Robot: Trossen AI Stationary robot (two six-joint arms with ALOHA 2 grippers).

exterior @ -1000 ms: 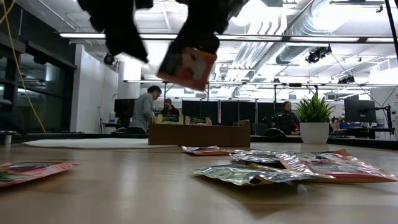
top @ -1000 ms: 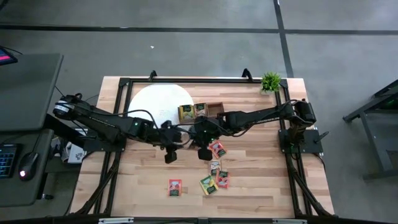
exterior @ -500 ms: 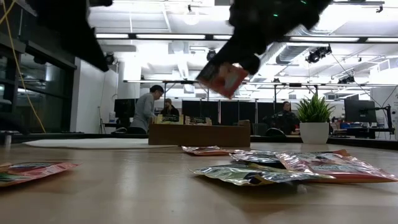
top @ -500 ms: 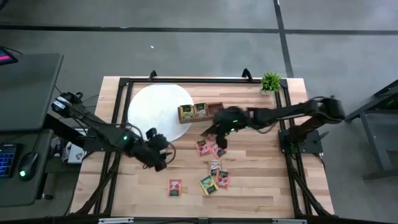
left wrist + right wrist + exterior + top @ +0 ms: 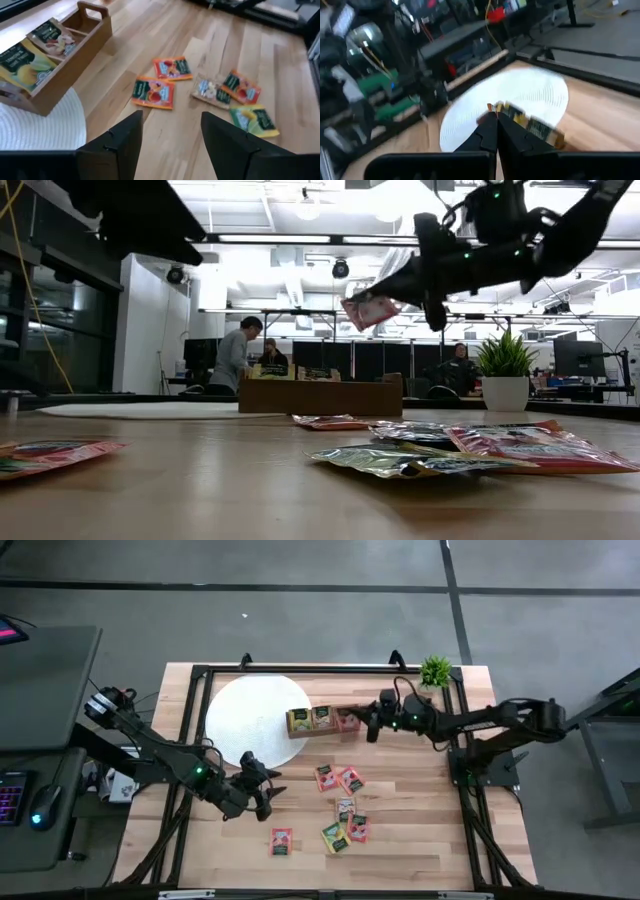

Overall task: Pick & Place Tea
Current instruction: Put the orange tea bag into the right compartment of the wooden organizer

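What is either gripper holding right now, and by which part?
The right gripper pinches a pink-red square tea packet by its upper edge, above the brown wooden tray. The left gripper is open, holding nothing.

The right arm stretches from its base across to the far middle of the table, its right gripper (image 5: 371,724) raised in the air with fingers (image 5: 487,131) pressed together on a pink tea packet (image 5: 371,311). The left arm reaches out above the table from the opposite side, bent at the elbow; its left gripper (image 5: 262,796) hangs with fingers (image 5: 125,142) spread apart and holds nothing.
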